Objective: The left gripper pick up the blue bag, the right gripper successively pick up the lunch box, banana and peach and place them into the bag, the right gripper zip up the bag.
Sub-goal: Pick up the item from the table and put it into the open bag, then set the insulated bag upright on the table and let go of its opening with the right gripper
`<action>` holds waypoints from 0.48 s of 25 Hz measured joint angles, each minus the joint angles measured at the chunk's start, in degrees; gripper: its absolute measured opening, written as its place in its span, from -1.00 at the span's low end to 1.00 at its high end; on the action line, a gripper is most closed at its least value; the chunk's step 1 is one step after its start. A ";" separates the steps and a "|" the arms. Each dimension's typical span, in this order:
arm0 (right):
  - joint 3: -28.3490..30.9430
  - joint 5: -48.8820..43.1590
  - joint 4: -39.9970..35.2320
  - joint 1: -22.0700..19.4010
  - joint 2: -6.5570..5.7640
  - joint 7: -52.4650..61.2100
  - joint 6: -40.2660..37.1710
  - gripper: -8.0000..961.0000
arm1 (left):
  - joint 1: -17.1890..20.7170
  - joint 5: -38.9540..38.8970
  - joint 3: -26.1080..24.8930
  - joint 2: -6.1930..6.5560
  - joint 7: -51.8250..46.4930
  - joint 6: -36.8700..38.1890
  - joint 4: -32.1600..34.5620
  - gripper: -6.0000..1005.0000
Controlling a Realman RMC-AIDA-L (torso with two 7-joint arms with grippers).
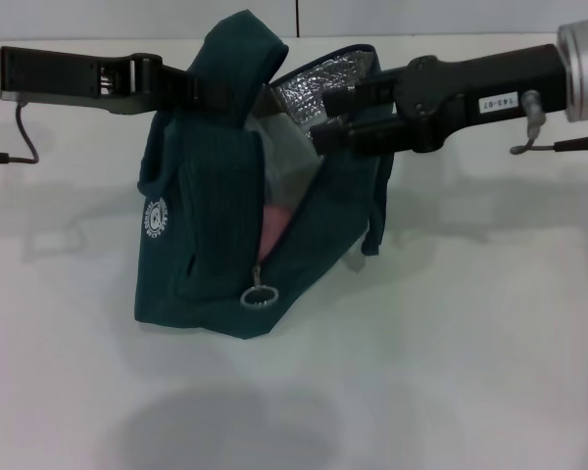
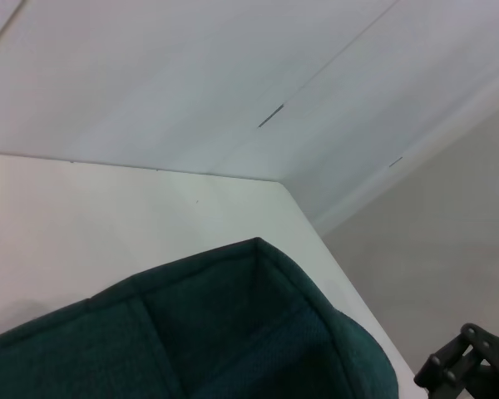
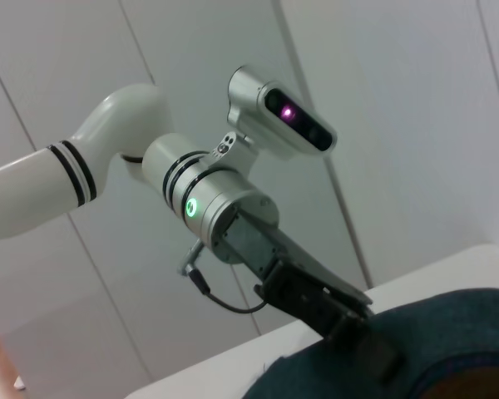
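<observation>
Two grippers meet at the top of the blue bag (image 1: 211, 230), which stands in the middle of the head view, on the white table (image 1: 470, 372). The left gripper (image 1: 201, 90) comes in from the upper left and is clenched on the bag's raised top fold, steadying it. The right gripper (image 1: 325, 132) reaches in from the upper right to the open mouth by the foil lining (image 1: 318, 83); its jaws are open.

Something pink, likely the peach (image 1: 274, 223), shows inside through the gap, so packing looks finished and zipping remains. The zip's ring pull (image 1: 259, 295) hangs at the low end of the opening, well below and left of the right gripper in the frame. The zip line runs diagonally from that ring up toward the right gripper, so that arm, the nearer free one, must first drop to the ring.
</observation>
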 joint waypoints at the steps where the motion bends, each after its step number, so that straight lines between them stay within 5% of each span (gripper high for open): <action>1: 0.13 0.31 -0.42 -0.47 -0.05 -0.01 0.00 0.31 | 0.00 0.00 -0.01 0.00 0.00 0.00 0.00 -0.92; 12: 8.18 6.36 -3.81 -13.04 -0.25 8.87 -0.66 0.30 | 0.73 -1.09 -0.07 0.13 -0.03 0.00 0.00 -0.92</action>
